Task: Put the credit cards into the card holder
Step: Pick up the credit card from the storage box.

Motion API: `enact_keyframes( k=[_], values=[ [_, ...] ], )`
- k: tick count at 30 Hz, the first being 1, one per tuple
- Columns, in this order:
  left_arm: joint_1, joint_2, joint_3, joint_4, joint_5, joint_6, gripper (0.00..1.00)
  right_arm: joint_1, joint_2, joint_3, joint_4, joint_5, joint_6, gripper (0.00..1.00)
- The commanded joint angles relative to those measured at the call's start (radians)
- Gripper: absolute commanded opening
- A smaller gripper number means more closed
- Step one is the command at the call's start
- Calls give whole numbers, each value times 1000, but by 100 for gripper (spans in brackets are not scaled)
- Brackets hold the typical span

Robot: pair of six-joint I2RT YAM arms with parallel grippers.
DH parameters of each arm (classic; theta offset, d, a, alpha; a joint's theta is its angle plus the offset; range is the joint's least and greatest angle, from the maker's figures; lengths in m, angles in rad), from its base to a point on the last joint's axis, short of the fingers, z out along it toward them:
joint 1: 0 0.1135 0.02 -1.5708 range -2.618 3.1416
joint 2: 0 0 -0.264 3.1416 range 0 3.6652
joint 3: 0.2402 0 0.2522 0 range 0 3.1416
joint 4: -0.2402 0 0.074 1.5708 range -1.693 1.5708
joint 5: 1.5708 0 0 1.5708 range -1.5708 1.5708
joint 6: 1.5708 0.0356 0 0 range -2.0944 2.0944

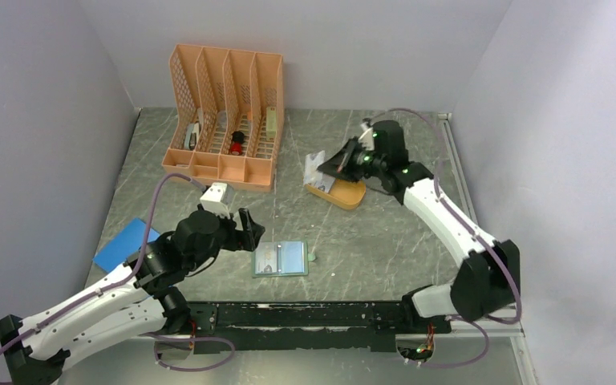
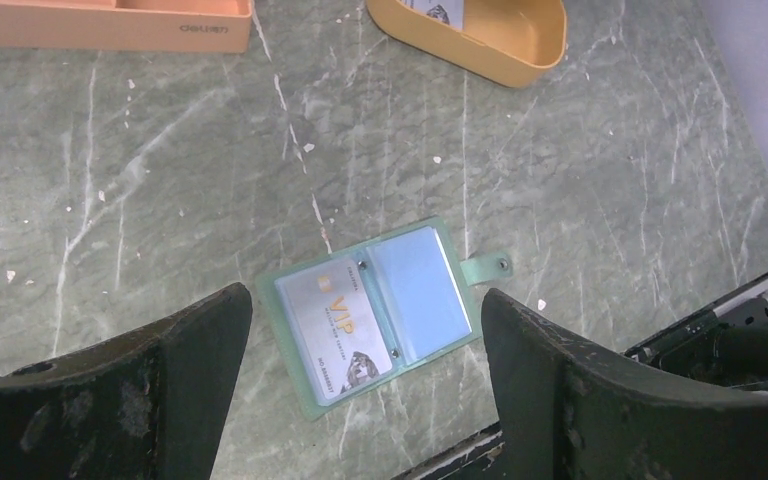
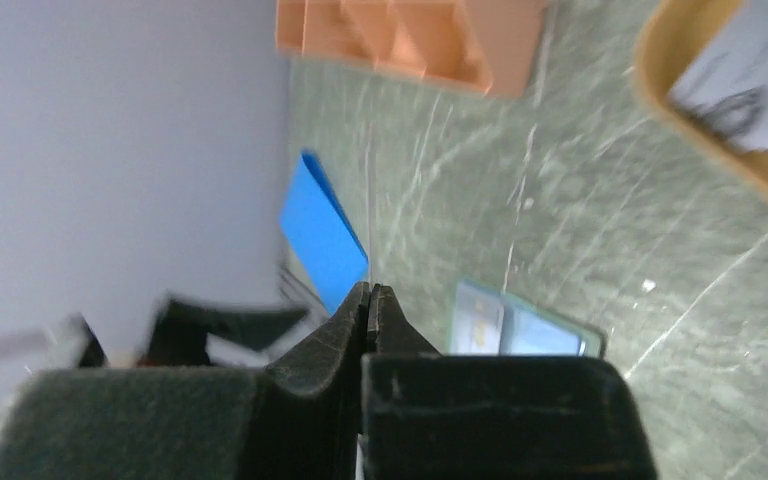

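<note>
Card holder (image 2: 375,312) open flat below spread left jaws | right jaws closed

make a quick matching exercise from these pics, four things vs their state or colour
Things:
1 card holder
2 tray
3 left gripper
4 right gripper

States or colours:
a shut
b open wide
c lying unfolded
d yellow-orange

Pairs: 1-c, 2-d, 3-b, 4-a
</note>
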Motion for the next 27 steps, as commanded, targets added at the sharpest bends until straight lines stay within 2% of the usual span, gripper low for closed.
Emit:
enact_keyframes(
  k=[1, 4, 8, 14, 21, 27],
  values=[
    [4, -4, -32, 36, 55, -28, 89, 236, -133, -23, -190, 136, -327, 0],
    [5, 23, -59, 94, 102, -45, 88, 318, -194, -142, -193, 183, -322, 0],
    [3, 90, -81, 174, 165, -73, 87, 334, -249, -299, -164, 175, -296, 0],
    [2, 224, -93, 278, 251, -96, 84, 345, -260, -440, -128, 138, -273, 0],
    [-5, 390, -81, 352, 301, -83, 80, 354, -262, -506, -93, 127, -249, 0],
    [-47, 525, -36, 370, 275, -67, 77, 369, -278, -523, -96, 164, -228, 0]
  ],
)
